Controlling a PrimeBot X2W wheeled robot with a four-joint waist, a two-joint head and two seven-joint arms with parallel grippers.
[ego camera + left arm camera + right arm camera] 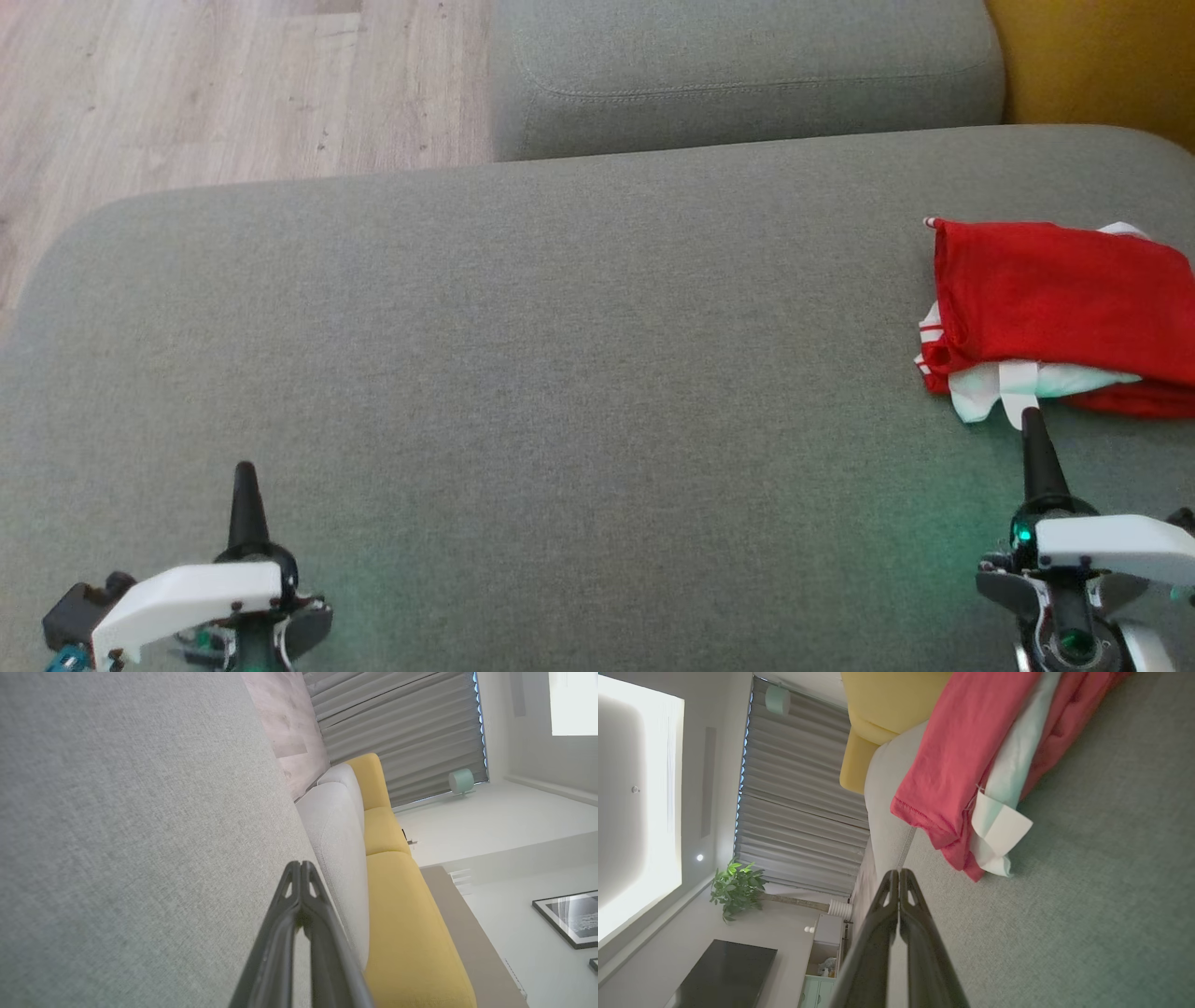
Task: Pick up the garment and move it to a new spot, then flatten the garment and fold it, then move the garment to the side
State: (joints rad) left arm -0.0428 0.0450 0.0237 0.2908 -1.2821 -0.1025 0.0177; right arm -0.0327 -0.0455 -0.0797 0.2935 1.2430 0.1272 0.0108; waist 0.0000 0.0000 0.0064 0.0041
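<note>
A red garment (1046,294) with white trim lies folded at the right edge of the grey sofa seat (560,373); part of it runs out of the head view. The right wrist view has the same garment (966,760) close ahead, a white flap sticking out of its near corner. My right gripper (1032,420) is shut and empty, its tip just short of that white flap. Far to the left my left gripper (246,471) hovers over bare cushion, also shut with nothing in it. Both pairs of fingertips press together in the left wrist view (300,865) and the right wrist view (899,873).
A second grey cushion (738,75) sits behind the seat, with a yellow cushion (1102,56) at the back right. Wooden floor (187,84) lies beyond the seat's far left edge.
</note>
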